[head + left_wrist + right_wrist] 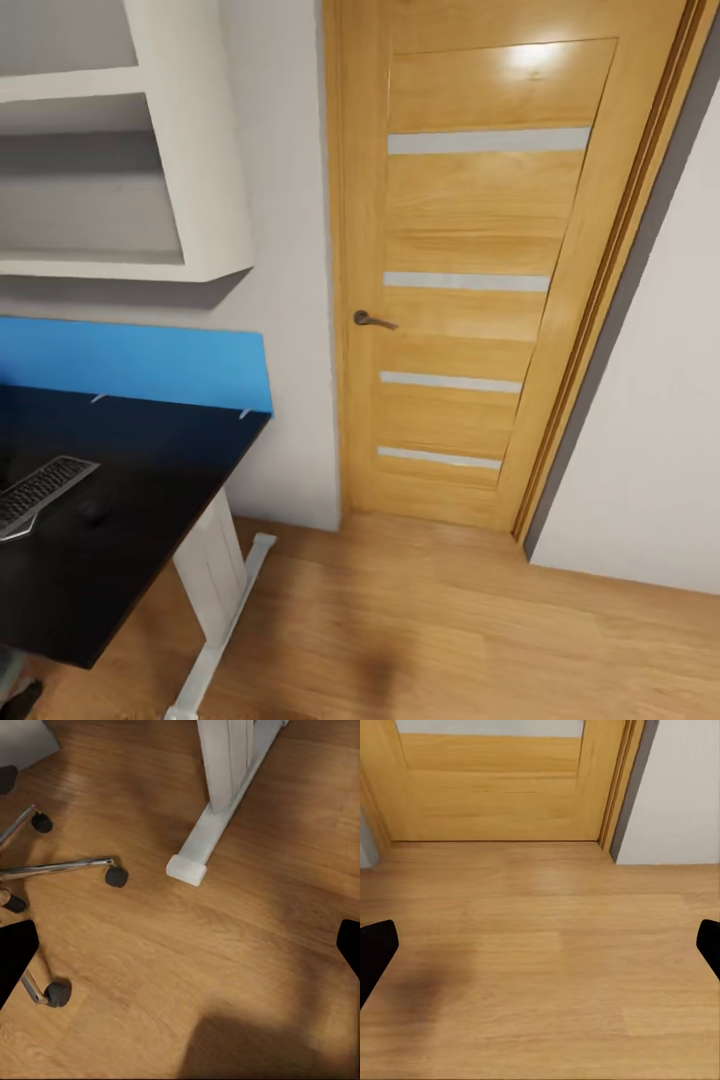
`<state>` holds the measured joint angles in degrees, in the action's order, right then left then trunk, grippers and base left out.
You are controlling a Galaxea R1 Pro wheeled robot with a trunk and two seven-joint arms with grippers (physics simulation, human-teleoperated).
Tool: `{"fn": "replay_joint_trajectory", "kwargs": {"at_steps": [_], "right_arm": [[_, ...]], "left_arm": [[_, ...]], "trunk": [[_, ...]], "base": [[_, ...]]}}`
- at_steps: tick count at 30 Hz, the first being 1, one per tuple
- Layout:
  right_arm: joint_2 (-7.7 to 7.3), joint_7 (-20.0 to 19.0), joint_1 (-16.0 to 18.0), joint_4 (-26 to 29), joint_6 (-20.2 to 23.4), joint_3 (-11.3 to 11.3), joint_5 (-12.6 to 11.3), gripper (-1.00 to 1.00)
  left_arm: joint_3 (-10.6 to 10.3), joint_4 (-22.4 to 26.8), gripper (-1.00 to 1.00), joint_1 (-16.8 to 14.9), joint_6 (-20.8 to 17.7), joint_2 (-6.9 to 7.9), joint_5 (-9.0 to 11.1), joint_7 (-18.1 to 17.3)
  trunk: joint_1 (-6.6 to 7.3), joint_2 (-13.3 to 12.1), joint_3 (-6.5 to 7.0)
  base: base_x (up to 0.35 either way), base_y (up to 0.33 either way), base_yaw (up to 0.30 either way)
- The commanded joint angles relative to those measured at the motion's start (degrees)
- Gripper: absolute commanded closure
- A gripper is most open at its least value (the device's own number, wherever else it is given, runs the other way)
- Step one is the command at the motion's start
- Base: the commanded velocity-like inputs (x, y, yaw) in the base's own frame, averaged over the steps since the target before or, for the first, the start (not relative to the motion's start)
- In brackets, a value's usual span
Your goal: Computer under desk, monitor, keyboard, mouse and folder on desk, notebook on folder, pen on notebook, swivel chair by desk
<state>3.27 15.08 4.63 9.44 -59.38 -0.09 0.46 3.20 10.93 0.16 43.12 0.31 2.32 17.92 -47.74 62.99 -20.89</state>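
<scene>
Desk holds keyboard, apart from fingers.

A home study corner: black desk with keyboard, wooden door (lever handle), wood floor.

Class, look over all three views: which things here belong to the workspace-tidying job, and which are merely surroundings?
Belongs to the job:
- desk, black-topped
- keyboard, lying on the desk
- swivel chair, its chrome legs and castors on the floor

Just surroundings:
- wooden door, closed
- blue wall panel behind the desk
- white wall shelf
- wood floor
</scene>
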Motion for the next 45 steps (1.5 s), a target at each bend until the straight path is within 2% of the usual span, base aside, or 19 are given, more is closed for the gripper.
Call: {"fn": "replay_joint_trajectory", "kwargs": {"at_steps": [1,14,34,38,40,45], "right_arm": [[0.01,0.13,0.03,-0.03,-0.12,0.01,0.06,-1.00],[-0.01,0.04,0.03,0.04,-0.12,0.01,0.15,-1.00],[-0.02,0.04,0.03,0.12,-0.20,0.09,0.19,-1.00],[-0.02,0.07,0.03,0.19,-0.21,0.09,0.56,-1.00],[-0.02,0.12,0.03,0.23,-0.27,0.02,1.87,-1.00],[-0.02,0.13,0.03,0.23,-0.33,0.08,2.20,-1.00]], "left_arm": [[0.13,0.10,-1.00,0.02,0.13,0.01,0.23,-0.16],[0.07,0.11,-1.00,0.02,0.12,0.03,0.23,-0.16],[0.05,0.06,-1.00,0.02,0.12,-0.04,0.23,-0.16],[0.01,0.06,-1.00,0.02,0.12,-0.05,0.23,-0.16],[-0.03,0.06,-1.00,0.02,0.12,-0.05,0.23,-0.16],[-0.04,0.06,-1.00,0.02,0.12,-0.05,0.23,-0.16]], "trunk": [[0.00,0.04,-0.05],[0.00,0.04,-0.10],[0.00,0.04,-0.94],[0.00,0.04,-1.05],[0.00,0.04,-1.09],[0.00,0.04,-1.20]], "base": [[0.000,-0.166,0.285],[0.000,-0.024,0.284],[0.000,0.000,0.247],[0.000,0.000,0.269],[0.000,0.000,0.273],[0.000,-0.004,0.275]]}}
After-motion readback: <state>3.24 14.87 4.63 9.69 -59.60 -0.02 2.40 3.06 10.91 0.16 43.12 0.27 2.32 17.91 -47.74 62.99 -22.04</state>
